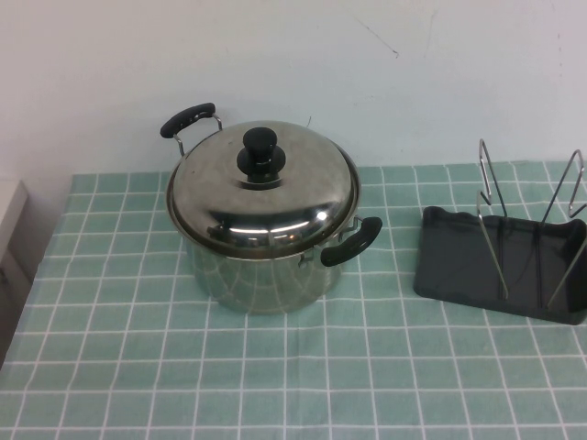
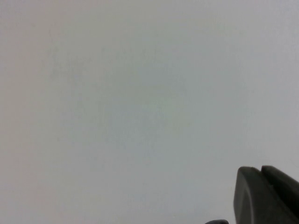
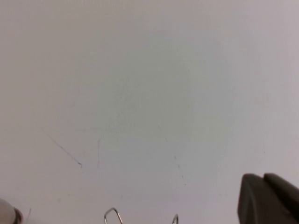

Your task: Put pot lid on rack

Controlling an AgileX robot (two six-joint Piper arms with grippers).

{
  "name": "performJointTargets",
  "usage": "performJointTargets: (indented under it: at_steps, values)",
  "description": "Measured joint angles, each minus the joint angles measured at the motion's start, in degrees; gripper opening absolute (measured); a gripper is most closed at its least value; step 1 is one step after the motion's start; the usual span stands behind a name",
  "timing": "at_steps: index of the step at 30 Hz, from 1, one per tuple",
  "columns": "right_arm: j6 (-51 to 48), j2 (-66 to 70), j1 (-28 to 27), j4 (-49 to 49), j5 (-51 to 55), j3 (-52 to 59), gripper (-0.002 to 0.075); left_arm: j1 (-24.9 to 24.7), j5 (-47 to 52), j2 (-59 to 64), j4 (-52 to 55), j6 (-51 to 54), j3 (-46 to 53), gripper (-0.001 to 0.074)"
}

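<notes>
High view looks down at table (image 1: 110, 367); both wrist views face wall (image 3: 149, 93).

Soft, even light fills the room, seemingly from overhead, and it washes the wall (image 1: 385, 73) nearly flat. The pot lid (image 1: 263, 188) throws back bright streaks and smeared reflections across its dome; the pot (image 1: 257, 275) mirrors the checked cloth (image 1: 138, 367). Shadows beneath pot and rack (image 1: 500, 261) are faint and short. Both wrist views are hazy and low in contrast, with the left gripper (image 2: 266, 196) and right gripper (image 3: 268, 198) showing only as dark, blurred corners.
</notes>
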Motion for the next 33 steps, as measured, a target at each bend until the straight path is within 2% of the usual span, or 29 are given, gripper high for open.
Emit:
performJointTargets:
  at_steps: [6, 10, 13, 16, 21, 26, 30, 33]
  values:
    - [-1.1, 0.0, 0.0, 3.1, -4.9, 0.0, -0.0003, 0.0, 2.7, 0.0, 0.0, -1.0, -1.5, -0.0003]
    - [-5.2, 0.0, 0.0, 3.3, -5.5, -0.3, -0.0003, 0.0, 16.3, 0.0, 0.0, -1.9, -11.2, -0.0003]
    - [-7.2, 0.0, 0.0, 2.5, 3.1, -4.3, -0.0003, 0.0, 28.1, 1.1, 0.0, -2.3, -19.8, -0.0003]
    - [-7.6, 0.0, 0.0, 0.0, 16.2, -9.4, -0.0003, 0.0, 40.0, 5.6, -1.7, -3.3, -28.7, -0.0003]
    - [-8.5, 0.0, 0.0, -3.2, 31.1, -13.4, -0.0003, 0.0, 49.0, 16.1, -10.0, -1.2, -38.1, -0.0003]
    - [-10.1, 0.0, 0.0, -2.8, 35.6, -13.6, -0.0003, 0.0, 47.7, 28.4, -27.6, 16.0, -41.9, -0.0003]
    - [-10.4, 0.0, 0.0, -2.5, 36.0, -13.6, -0.0003, 0.0, 42.0, 38.4, -49.6, 34.9, -42.3, -0.0003]
    - [-11.9, 0.0, 0.0, -2.3, 36.2, -13.6, -0.0003, 0.0, 37.4, 46.2, -68.0, 53.1, -42.4, -0.0003]
